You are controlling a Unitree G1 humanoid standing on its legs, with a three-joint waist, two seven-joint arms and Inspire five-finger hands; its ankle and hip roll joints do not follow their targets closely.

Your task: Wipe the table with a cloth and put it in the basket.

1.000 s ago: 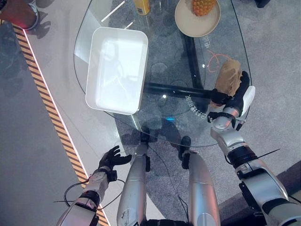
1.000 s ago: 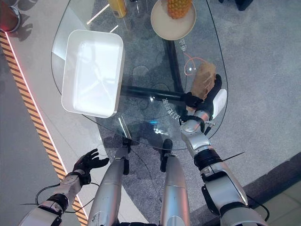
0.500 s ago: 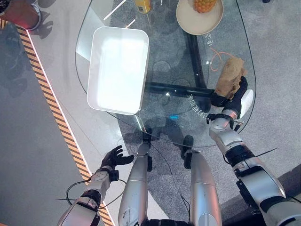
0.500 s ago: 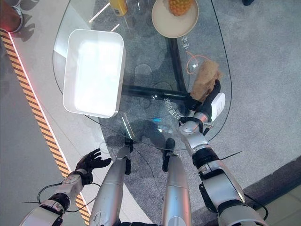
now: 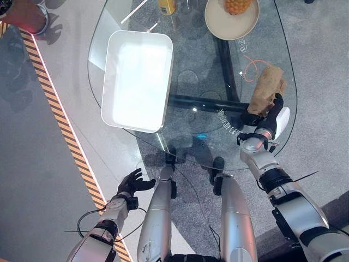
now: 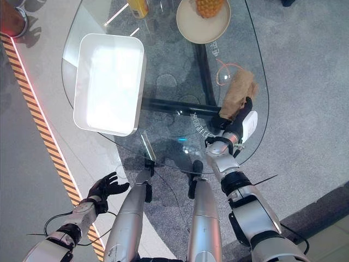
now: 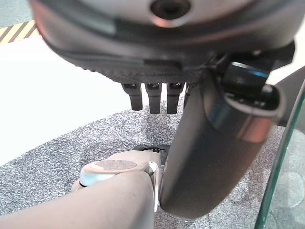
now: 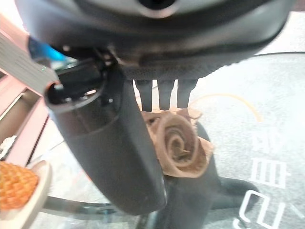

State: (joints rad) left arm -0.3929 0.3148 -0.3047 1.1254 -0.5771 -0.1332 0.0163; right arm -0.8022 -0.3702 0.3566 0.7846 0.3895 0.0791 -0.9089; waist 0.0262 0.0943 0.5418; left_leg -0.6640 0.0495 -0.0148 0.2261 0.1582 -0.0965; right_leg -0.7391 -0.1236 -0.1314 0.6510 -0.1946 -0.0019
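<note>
Now the right hand (image 5: pixel 265 115) has shifted slightly at the cloth (image 5: pixel 265 89).

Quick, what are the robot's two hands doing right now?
Left hand: open, holding nothing.
Right hand: open around the brown cloth.

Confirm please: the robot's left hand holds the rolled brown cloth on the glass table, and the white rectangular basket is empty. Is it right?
One detail is wrong: the right hand, not the left, has its fingers around the rolled brown cloth on the round glass table, as the right wrist view shows. The white rectangular basket is indeed empty.
</note>
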